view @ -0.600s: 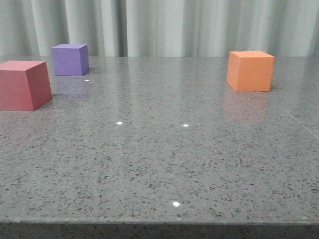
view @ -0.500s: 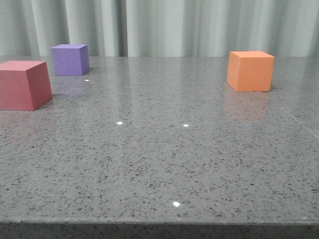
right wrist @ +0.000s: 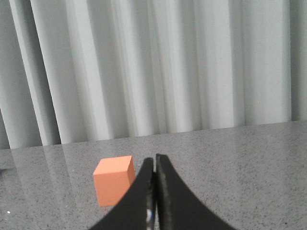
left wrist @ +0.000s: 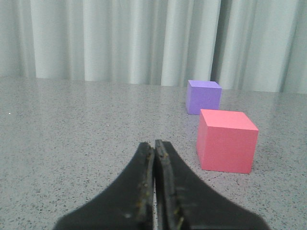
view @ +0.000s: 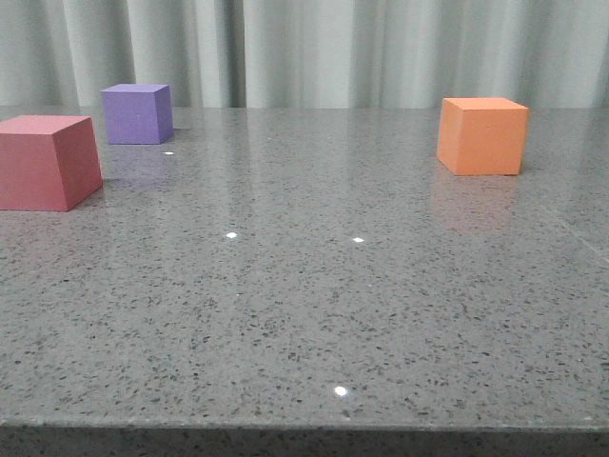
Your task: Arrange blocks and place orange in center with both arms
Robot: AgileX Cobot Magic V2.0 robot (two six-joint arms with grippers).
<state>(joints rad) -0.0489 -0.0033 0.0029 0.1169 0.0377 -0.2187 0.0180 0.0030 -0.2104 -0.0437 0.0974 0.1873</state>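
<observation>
You are looking at a speckled grey tabletop (view: 314, 305) with three cubes sitting on it and a pale curtain (view: 314, 48) hanging behind. The orange cube (view: 481, 135) is sitting on the right side of the tabletop, toward the far edge, well apart from the other two. The red-pink cube (view: 46, 162) is sitting at the left edge of the front view, and the purple cube (view: 138, 113) is sitting just behind it, farther back and a little to its right; the two are near each other but not touching.

Your left gripper (left wrist: 154, 146) is showing its fingers (left wrist: 143, 182) pressed together with nothing between them, hovering over bare tabletop near the red-pink cube. Your right gripper (right wrist: 155, 160) is likewise keeping its fingers (right wrist: 165, 196) closed on nothing, with the orange cube lying beyond and to one side of them. Neither gripper is touching a cube.
</observation>
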